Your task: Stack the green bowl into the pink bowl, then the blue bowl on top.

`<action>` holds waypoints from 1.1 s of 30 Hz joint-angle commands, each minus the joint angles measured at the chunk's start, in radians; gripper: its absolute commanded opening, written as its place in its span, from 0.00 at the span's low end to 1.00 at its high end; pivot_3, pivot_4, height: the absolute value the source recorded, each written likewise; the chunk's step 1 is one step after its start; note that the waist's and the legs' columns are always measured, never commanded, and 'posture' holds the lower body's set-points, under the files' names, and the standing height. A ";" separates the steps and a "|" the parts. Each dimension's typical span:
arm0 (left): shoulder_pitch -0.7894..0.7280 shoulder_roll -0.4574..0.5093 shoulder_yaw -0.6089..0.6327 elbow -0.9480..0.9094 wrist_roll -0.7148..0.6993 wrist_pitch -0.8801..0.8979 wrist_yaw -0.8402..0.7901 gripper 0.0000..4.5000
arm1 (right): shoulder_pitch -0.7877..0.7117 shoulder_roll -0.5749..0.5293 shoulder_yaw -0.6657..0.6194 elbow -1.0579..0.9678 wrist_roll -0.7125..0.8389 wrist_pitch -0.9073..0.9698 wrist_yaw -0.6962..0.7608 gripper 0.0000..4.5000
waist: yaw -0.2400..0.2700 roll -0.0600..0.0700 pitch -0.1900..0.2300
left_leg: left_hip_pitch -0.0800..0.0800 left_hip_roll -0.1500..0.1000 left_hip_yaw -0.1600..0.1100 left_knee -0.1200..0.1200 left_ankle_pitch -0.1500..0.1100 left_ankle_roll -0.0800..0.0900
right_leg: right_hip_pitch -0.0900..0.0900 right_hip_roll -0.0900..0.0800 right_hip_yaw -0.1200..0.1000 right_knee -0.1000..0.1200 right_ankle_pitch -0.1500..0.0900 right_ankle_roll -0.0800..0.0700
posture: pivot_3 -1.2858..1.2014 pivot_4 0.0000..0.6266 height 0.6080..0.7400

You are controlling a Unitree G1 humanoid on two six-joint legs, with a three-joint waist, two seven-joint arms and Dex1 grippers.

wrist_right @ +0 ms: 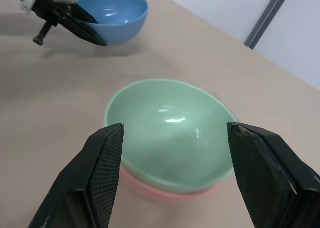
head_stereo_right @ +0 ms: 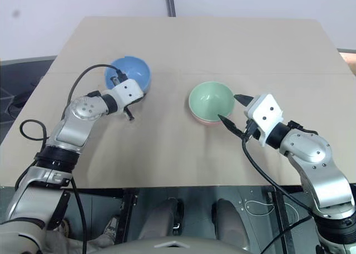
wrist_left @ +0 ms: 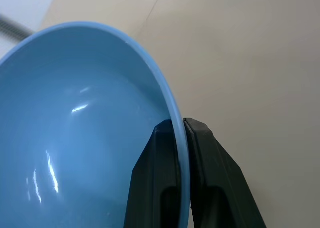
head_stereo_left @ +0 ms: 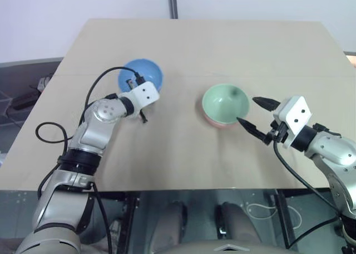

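The green bowl point(head_stereo_left: 225, 102) sits nested in the pink bowl point(wrist_right: 170, 190), right of the table's middle; just a pink edge shows beneath it. Over at the left rear of the table is the blue bowl point(head_stereo_left: 146, 71). My left gripper point(wrist_left: 180, 124) is shut on its near rim, one finger inside the bowl and one outside. My right gripper point(head_stereo_left: 247, 110) is open just to the right of the green bowl. Its fingers point(wrist_right: 102, 173) stand wide apart, short of the bowl, with nothing between them.
The bowls rest on a tan table point(head_stereo_left: 189, 42) whose front edge runs close below my arms. A grey pole point(head_stereo_left: 173, 2) rises behind the far edge. Cables and dark items point(head_stereo_left: 25, 98) lie on the floor off the table's left side.
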 commanded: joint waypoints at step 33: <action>0.124 -0.150 0.276 -0.349 -0.502 0.226 -0.169 0.97 | 0.202 0.014 -0.101 -0.025 0.026 -0.038 -0.008 0.80 | -0.010 0.001 -0.001 | 0.005 0.003 0.003 0.006 0.000 0.001 | 0.001 0.008 0.009 0.007 0.000 0.000 | 0.52 0.24 1.00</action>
